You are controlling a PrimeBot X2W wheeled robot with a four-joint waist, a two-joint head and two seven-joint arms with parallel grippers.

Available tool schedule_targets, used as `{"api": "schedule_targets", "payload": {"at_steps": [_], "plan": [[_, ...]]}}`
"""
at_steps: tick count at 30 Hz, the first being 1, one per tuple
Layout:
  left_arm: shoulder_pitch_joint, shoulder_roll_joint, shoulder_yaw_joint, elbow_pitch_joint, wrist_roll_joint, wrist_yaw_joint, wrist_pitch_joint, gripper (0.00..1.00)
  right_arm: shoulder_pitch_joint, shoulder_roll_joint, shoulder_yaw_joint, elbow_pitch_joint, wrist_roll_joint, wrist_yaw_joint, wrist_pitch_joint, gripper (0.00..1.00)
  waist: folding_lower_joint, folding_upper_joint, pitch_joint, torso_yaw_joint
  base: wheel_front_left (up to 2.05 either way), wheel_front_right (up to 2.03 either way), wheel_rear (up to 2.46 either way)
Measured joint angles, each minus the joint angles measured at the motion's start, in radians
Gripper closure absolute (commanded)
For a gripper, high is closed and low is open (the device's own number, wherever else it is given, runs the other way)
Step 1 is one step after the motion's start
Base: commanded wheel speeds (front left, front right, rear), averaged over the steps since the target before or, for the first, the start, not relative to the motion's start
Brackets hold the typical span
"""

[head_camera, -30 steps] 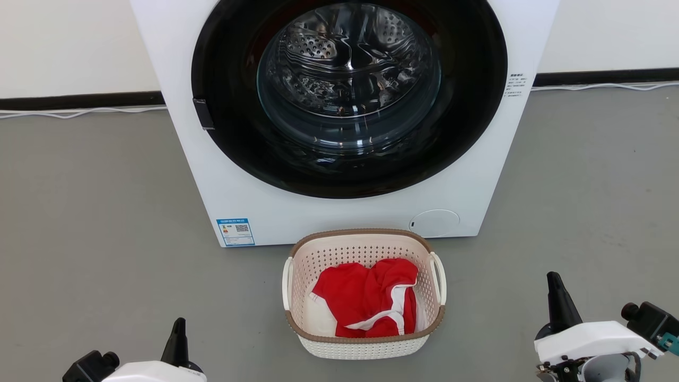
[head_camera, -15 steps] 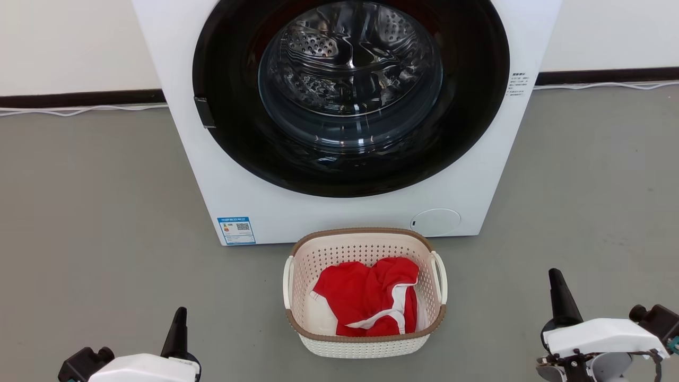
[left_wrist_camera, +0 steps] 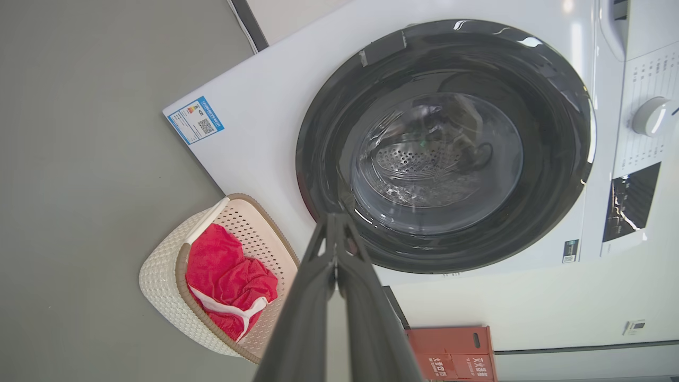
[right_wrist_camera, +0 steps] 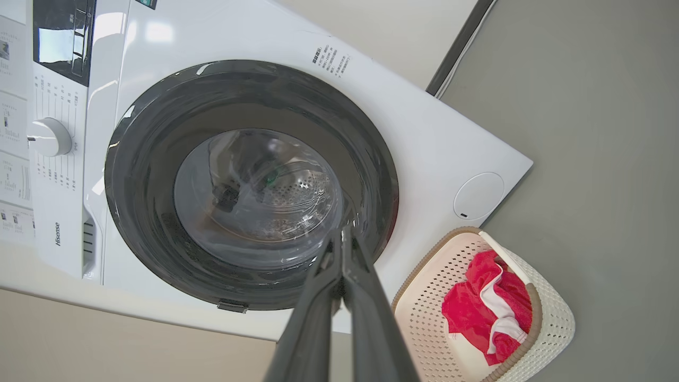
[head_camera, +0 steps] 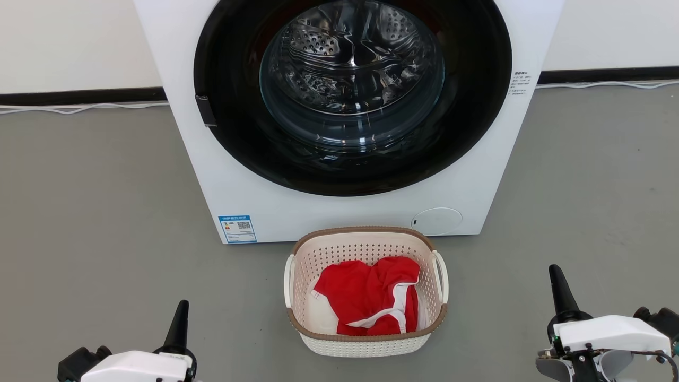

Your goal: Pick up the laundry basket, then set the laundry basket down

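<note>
Well, the laundry basket (head_camera: 366, 346) sits on the grey floor (head_camera: 95, 212) at the foot of the washing machine (head_camera: 223, 175), its far rim just beside the white front panel and a red garment (head_camera: 366, 297) crumpled inside. Bare floor spreads wide to its left and right, and on the near side too. Both white side handles (head_camera: 287, 281) stand free. The left fingers (head_camera: 179, 323) point away from the robot at the near left, well apart from the basket, pressed together on nothing. The right fingers (head_camera: 559, 292) are posed the same at the near right, likewise clenched and empty.
</note>
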Motion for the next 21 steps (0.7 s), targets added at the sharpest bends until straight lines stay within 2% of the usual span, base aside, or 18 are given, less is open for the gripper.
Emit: {"api": "schedule_targets", "payload": {"at_steps": [21], "plan": [[-0.018,0.002,0.005,-0.035,-0.220,-0.026,0.058,1.00,0.001,-0.001,-0.002,-0.044,0.279,0.000,0.060,1.00,0.0000,0.0000,0.005,0.005,0.00,0.00,0.00]]}}
